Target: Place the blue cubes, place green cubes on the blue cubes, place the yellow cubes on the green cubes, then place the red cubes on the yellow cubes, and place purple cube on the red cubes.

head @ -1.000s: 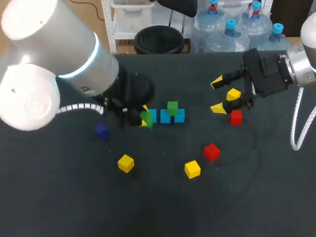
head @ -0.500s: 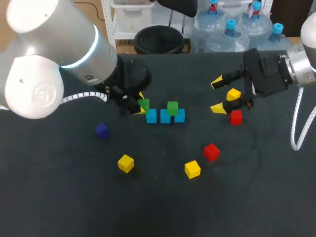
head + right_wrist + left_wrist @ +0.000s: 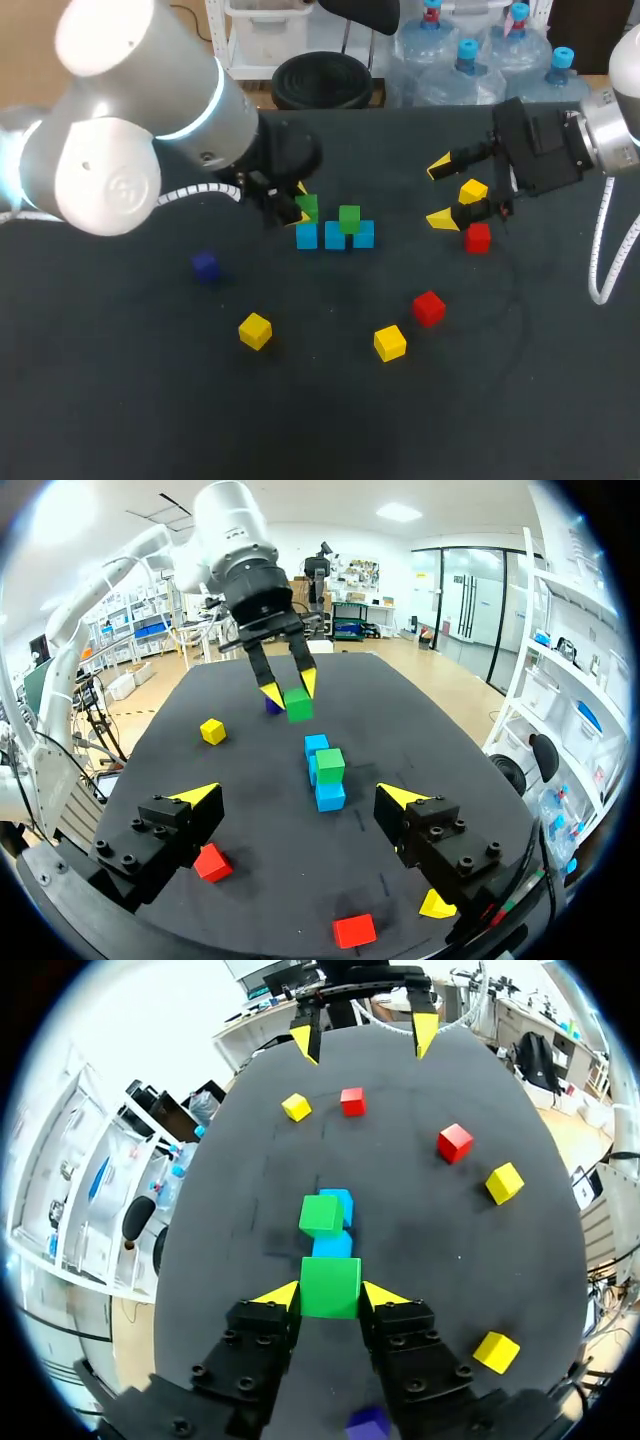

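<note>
Over blue cubes (image 3: 332, 1245), left tool (image 3: 330, 1295) clamps a sharp-edged green cube (image 3: 330, 1285); right tool (image 3: 439, 192) gapes.

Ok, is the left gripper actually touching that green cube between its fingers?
Touching. The left wrist view shows the left gripper with both yellow tips pressed against opposite sides of the green cube.

I am looking at a black table (image 3: 120, 400). I am seeing blue cubes (image 3: 335, 236), green cubes (image 3: 330, 1286), yellow cubes (image 3: 255, 330), red cubes (image 3: 428, 307) and a dark purple cube (image 3: 206, 265). My left arm (image 3: 110, 180) is looking white and grey.
</note>
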{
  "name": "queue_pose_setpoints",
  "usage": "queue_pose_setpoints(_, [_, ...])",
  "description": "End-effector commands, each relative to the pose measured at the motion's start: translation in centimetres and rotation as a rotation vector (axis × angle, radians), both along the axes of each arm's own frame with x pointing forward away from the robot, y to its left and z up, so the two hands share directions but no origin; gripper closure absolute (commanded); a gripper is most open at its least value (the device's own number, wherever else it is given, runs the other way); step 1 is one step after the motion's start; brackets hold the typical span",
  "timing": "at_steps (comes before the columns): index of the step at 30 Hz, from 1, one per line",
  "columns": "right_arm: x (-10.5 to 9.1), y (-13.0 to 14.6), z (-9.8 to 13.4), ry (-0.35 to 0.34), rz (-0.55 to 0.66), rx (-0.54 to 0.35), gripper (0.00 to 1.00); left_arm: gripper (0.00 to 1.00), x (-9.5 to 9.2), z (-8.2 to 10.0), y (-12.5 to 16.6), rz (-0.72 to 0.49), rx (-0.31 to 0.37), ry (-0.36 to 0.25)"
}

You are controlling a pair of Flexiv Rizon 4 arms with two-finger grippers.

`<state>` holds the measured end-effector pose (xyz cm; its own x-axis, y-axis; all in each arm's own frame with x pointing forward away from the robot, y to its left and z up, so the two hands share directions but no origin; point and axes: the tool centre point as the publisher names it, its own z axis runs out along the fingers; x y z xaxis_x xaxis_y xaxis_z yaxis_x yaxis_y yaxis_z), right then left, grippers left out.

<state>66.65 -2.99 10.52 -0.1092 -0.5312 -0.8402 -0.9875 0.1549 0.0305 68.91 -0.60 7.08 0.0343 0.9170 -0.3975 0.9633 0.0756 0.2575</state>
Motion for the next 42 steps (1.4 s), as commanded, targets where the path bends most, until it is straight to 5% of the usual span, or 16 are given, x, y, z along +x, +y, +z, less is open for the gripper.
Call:
queue_pose_setpoints(1, [0.0,0.0,-0.1,-0.001,0.000,0.002,0.00,1.00,1.1,-0.8,-0.6,-0.022,-0.004,0.011])
queue_pose_setpoints(42, [0.0,0.0,-0.1,-0.001,0.000,0.002,0.00,1.00,2.1,-3.7,-1.7,-0.034,-0.018,0.066])
